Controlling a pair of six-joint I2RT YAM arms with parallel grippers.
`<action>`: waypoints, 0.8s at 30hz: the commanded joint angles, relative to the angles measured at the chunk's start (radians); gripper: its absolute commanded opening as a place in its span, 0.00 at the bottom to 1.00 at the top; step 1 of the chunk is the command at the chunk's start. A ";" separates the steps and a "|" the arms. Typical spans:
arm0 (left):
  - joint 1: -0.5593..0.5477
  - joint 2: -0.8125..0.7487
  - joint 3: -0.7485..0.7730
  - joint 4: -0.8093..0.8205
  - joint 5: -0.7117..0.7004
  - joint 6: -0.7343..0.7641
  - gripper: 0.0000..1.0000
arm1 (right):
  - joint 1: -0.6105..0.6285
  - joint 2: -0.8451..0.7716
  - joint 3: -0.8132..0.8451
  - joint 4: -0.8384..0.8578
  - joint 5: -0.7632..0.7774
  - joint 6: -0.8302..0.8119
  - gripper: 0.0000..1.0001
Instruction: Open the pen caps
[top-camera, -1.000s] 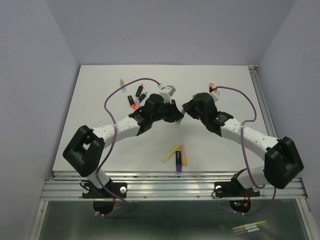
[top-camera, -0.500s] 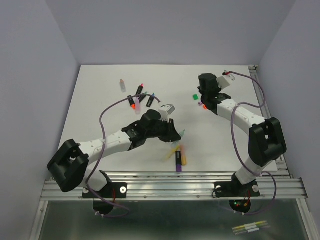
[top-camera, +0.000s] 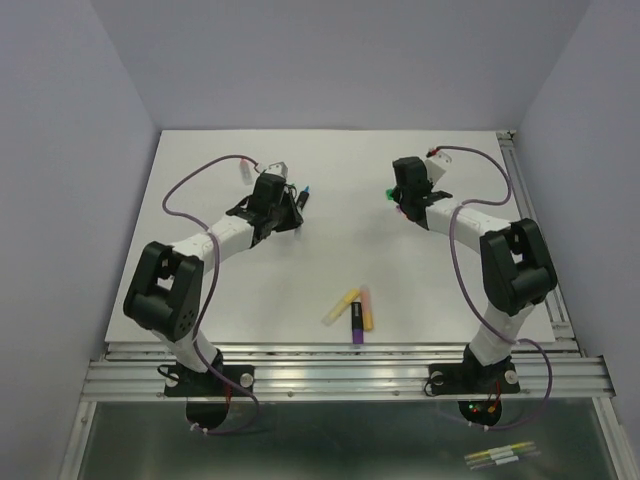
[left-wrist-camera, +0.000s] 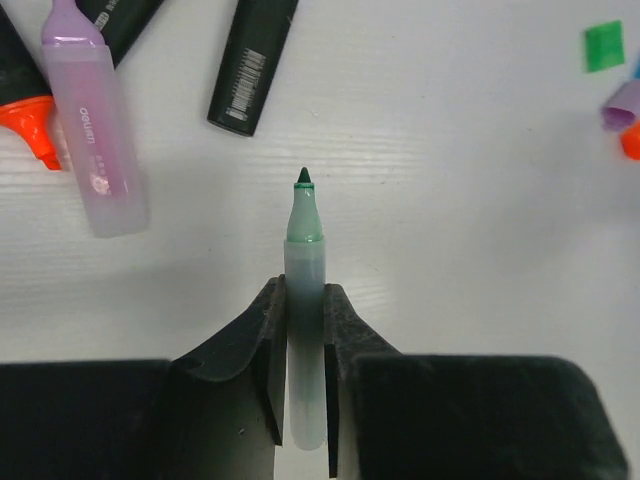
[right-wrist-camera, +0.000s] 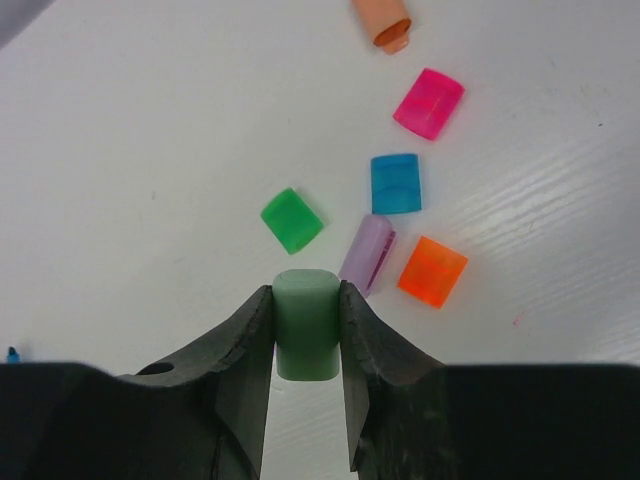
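overhead, three pens (top-camera: 357, 322) lie together near the front of the white table (top-camera: 200, 300), with lavender walls (top-camera: 60, 150) around. left wrist: the left gripper (left-wrist-camera: 304, 300) pinches one pale green uncapped pen (left-wrist-camera: 304, 225). right wrist: the right gripper (right-wrist-camera: 305, 300) pinches one pale green cap (right-wrist-camera: 305, 345), with six loose caps (right-wrist-camera: 396, 183) just beyond.
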 joint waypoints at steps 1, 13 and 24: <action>0.034 0.071 0.099 -0.039 -0.034 0.044 0.00 | -0.011 0.046 -0.010 -0.021 -0.029 -0.058 0.04; 0.074 0.208 0.197 -0.093 -0.134 0.088 0.08 | -0.013 0.136 0.026 -0.072 -0.049 -0.082 0.24; 0.078 0.245 0.247 -0.128 -0.146 0.105 0.51 | -0.011 0.067 0.018 -0.126 -0.101 -0.116 0.76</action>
